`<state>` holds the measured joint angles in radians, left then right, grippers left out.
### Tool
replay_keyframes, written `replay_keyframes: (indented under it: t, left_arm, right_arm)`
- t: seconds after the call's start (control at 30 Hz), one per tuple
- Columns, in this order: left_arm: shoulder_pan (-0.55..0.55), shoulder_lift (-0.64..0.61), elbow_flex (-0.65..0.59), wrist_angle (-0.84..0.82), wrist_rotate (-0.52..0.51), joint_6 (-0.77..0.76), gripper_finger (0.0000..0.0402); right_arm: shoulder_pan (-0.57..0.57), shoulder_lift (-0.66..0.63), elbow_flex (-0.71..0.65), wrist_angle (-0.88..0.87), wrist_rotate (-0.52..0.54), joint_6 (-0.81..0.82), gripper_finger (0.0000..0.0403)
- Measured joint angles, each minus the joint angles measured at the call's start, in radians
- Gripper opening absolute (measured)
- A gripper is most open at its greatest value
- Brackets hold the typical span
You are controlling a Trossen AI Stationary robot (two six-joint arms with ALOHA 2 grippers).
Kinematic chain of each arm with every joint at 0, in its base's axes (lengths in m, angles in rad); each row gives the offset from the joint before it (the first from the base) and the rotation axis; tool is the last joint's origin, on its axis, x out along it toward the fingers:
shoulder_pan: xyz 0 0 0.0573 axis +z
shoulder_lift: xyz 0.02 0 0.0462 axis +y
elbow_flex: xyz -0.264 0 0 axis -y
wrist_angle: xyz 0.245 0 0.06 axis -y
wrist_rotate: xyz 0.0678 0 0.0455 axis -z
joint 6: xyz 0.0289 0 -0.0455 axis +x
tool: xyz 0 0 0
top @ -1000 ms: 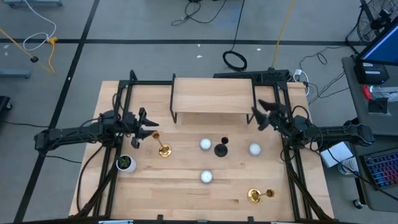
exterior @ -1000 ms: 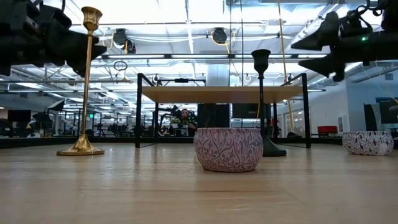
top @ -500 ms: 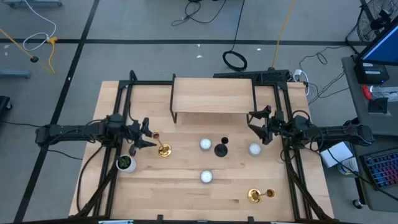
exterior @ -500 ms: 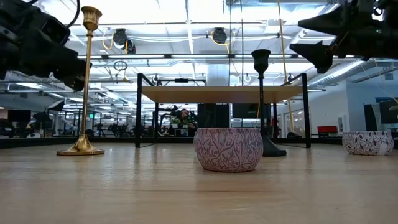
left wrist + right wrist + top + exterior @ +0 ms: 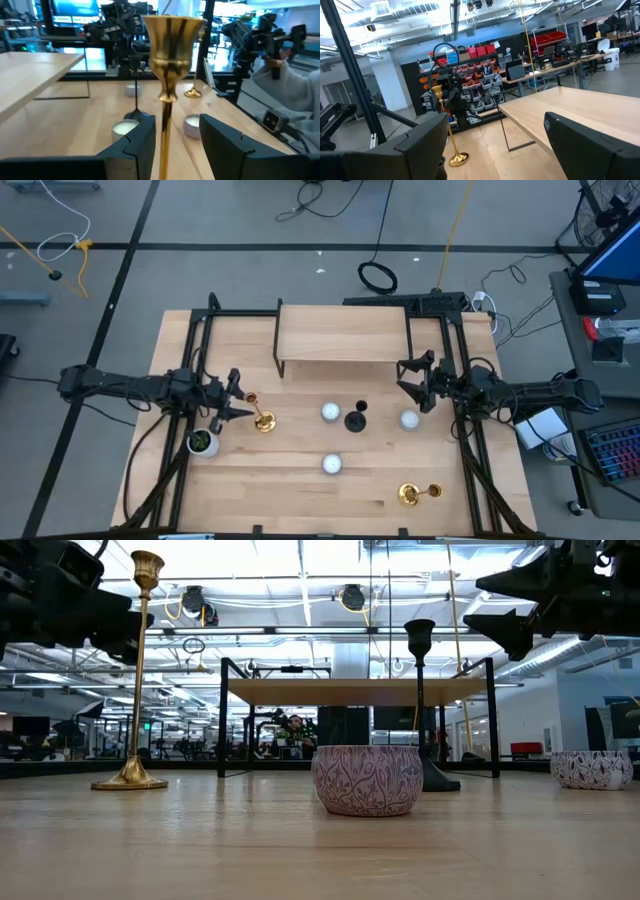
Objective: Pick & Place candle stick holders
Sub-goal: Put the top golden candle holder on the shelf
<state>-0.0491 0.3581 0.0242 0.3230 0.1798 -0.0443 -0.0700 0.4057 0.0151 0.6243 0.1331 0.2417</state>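
Your left claw (image 5: 232, 398) sits at about nine o'clock on the pale wooden worktop (image 5: 300, 480), open, with its two dark fingers (image 5: 137, 142) on either side of the stem of the tall shiny gold candlestick (image 5: 261, 419) standing upright there. In the left wrist view the stem rises between the fingers just below the cup top, with a gap on each side, so nothing is clamped. From the low view the same gold candlestick (image 5: 135, 670) stands on its round base with the left claw up beside its cup.

Your right claw (image 5: 413, 381) hangs at about three o'clock, off the surface, its fingers spread wide and holding nothing.

The shorter matte black candlestick (image 5: 356, 418) stands upright near the centre of the worktop, between a small white round candle (image 5: 330, 413) at its nine o'clock and another one (image 5: 409, 420) at its three o'clock. A third white candle (image 5: 331, 464) sits toward six o'clock. The second shiny gold candlestick (image 5: 417, 494) stands upright at about five o'clock, near the front edge and well apart from both claws.

A little white pot with a green plant (image 5: 203, 443) sits at about eight o'clock, just beside the left arm. A low wooden shelf on a black frame (image 5: 343, 333) spans the twelve o'clock side.
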Motion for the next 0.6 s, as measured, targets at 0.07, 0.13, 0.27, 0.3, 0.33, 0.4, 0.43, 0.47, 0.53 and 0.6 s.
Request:
replay_keyframes:
  t: [0.07,0.13,0.27,0.3,0.33,0.4,0.43,0.47,0.53,0.6]
  left_arm:
    - [-0.011,0.027,0.000,0.025,-0.029,0.000,0.0159]
    - [-0.020,0.056,0.000,0.043,-0.049,0.000,0.0158]
    - [-0.033,0.108,0.000,0.075,-0.087,-0.002,0.0137]
    - [-0.035,0.120,0.000,0.089,-0.096,-0.002,0.0125]
    - [-0.039,0.131,0.000,0.102,-0.100,-0.002,0.0111]
    - [-0.045,0.146,0.000,0.132,-0.104,0.004,0.0077]
    - [-0.047,0.150,0.000,0.141,-0.106,0.009,0.0059]
    - [-0.050,0.154,0.000,0.152,-0.111,0.010,0.0039]
    - [-0.056,0.155,0.000,0.156,-0.141,0.010,0.0017]
    - [-0.066,0.154,0.000,0.156,-0.192,-0.006,0.0020]
  right_arm:
    - [0.000,0.000,0.000,0.000,0.000,0.000,0.0325]
    - [0.000,0.000,0.000,0.000,0.000,0.000,0.0325]
    - [0.000,0.000,0.000,0.000,0.000,0.000,0.0325]
    - [0.000,0.000,0.000,0.000,0.000,0.000,0.0325]
    - [0.000,0.000,0.000,0.000,0.000,0.000,0.0325]
    - [0.000,0.000,0.000,0.000,0.000,0.000,0.0325]
    - [0.000,0.000,0.000,0.000,0.000,0.000,0.0325]
    - [0.000,0.000,0.000,0.000,0.000,0.000,0.0325]
    - [0.000,0.000,0.000,0.000,0.000,0.000,0.0325]
    - [0.000,0.000,0.000,0.000,0.000,0.000,0.0325]
